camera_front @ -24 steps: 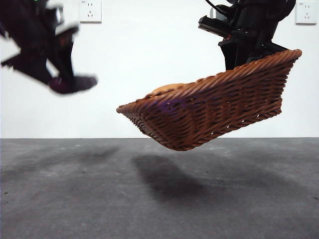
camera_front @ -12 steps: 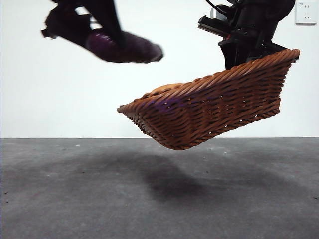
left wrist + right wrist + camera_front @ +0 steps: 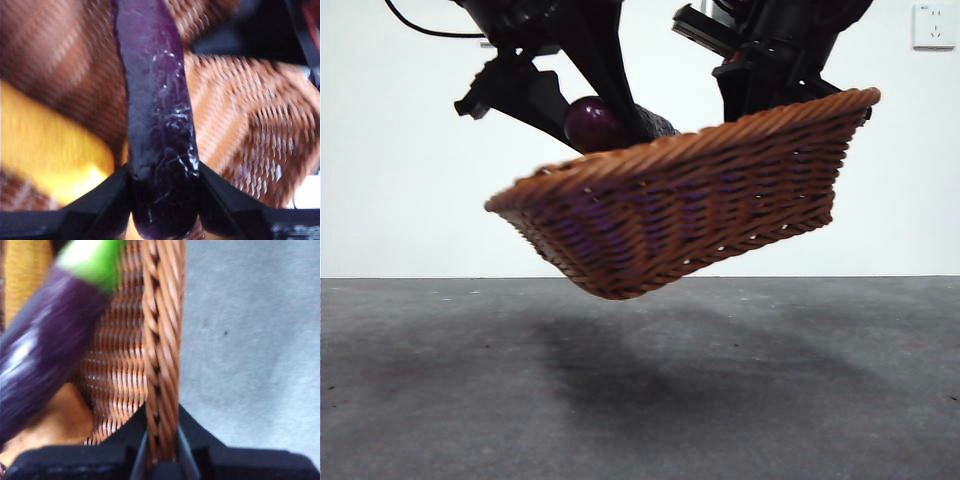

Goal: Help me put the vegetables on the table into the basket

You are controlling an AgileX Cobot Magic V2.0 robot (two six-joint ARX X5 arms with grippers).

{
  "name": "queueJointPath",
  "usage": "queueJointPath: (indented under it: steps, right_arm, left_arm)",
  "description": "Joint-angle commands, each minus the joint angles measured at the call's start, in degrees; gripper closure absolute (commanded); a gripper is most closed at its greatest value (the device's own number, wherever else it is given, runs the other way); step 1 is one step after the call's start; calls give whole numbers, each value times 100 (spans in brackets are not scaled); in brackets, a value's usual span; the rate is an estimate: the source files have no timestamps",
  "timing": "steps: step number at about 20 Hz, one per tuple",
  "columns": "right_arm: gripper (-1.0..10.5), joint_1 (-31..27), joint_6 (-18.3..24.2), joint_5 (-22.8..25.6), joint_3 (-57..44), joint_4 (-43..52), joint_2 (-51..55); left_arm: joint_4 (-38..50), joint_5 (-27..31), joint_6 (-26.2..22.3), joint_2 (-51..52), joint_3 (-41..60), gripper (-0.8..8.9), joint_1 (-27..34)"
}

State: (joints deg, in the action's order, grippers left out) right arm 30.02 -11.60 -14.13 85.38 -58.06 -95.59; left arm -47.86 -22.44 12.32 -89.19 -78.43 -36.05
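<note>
The brown wicker basket (image 3: 690,210) hangs tilted in the air above the table (image 3: 640,400). My right gripper (image 3: 770,95) is shut on its raised rim (image 3: 162,340). Just over the basket's lower side, my left gripper (image 3: 605,125) is shut on the dark purple eggplant (image 3: 590,122). In the left wrist view the eggplant (image 3: 157,125) sits between the jaws of the left gripper (image 3: 162,200), with the yellow corn (image 3: 45,145) and basket weave (image 3: 240,100) behind. The right wrist view shows the right gripper (image 3: 162,440), the eggplant (image 3: 40,355) with its green stem, corn (image 3: 25,270) and the tan potato (image 3: 50,425) inside the basket.
Grey table (image 3: 250,340) lies under the basket, which casts a shadow (image 3: 620,370) on it. A white wall stands behind, with a socket (image 3: 932,25) at its upper right.
My left gripper has carried the eggplant to the right, from beside the basket to over its open top. The basket has shifted left with the right gripper.
</note>
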Motion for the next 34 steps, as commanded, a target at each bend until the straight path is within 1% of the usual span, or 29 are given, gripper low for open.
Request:
queueJointPath:
  steps: [1,2,6,7,9,12,13,14,15,16,17,18,20,21,22,23,24,25,27,28,30,32,34]
  right_arm:
    - [955,42,-173,-85,-15,122,61]
    - [955,42,-170,-83,-15,101,61]
    - [955,35,-166,-59,-15,118,61]
    - [955,33,-166,2,-15,116,61]
    - [955,-11,-166,302,-15,118,61]
    - [955,-306,-81,365,-15,111,59]
    - [955,-446,2,367,-15,109,59]
    - [955,-601,87,363,-15,111,59]
    - [955,-754,166,365,-15,116,59]
    - [955,-935,227,361,-15,125,59]
    - [955,-1132,350,337,-15,127,59]
    - [955,-1340,487,326,-15,131,59]
    - [955,-1764,629,291,-15,212,48]
    - [955,-1993,710,94,-15,341,39]
    - [955,-2243,804,-341,-15,562,15]
    - [955,-2483,841,-857,-15,748,-24]
    - [955,-2699,841,-1274,-15,883,-92]
    - [955,-2874,859,-1486,-13,925,-168]
    - [955,-3075,955,-1530,-11,949,-391]
    - [955,-3121,1038,-1532,-11,946,-542]
    - [955,-3136,1054,-1602,-11,1051,-907]
    - [955,-3139,1032,-1950,-9,1202,-1300]
    - [955,-3156,1025,-1954,-4,1325,-1661]
  left_arm:
    - [251,63,221,-7,2,305,-35]
    - [297,59,267,-7,2,201,-50]
    - [420,164,208,42,2,203,-66]
    - [468,280,142,118,2,203,-66]
    - [428,671,7,402,2,204,-66]
    - [55,1141,-297,1084,2,222,-66]
    - [-92,1244,-393,1344,2,285,-66]
    - [-234,1246,-468,1602,2,453,-66]
    - [-372,1248,-619,1838,2,651,-66]
    - [-527,1274,-743,2059,2,804,-66]
    - [-697,1414,-815,2262,2,822,-66]
    - [-876,1661,-872,2452,2,822,-66]
    - [-1172,2194,-957,2771,2,822,-66]
    - [-1300,2267,-957,2903,2,822,-66]
    - [-1440,2256,-938,3014,2,822,-66]
    - [-1600,2249,-909,3108,2,822,-66]
    - [-1768,2247,-879,3198,2,822,-66]
    - [-1917,2247,-791,3279,2,822,-66]
    - [-2118,2247,-629,3421,2,822,-79]
    - [-2194,2245,-575,3486,2,822,-92]
    - [-2330,2245,-433,3602,2,822,-118]
    - [-2516,2247,-365,3681,2,822,-118]
    - [-2761,2249,-284,3740,2,822,-118]
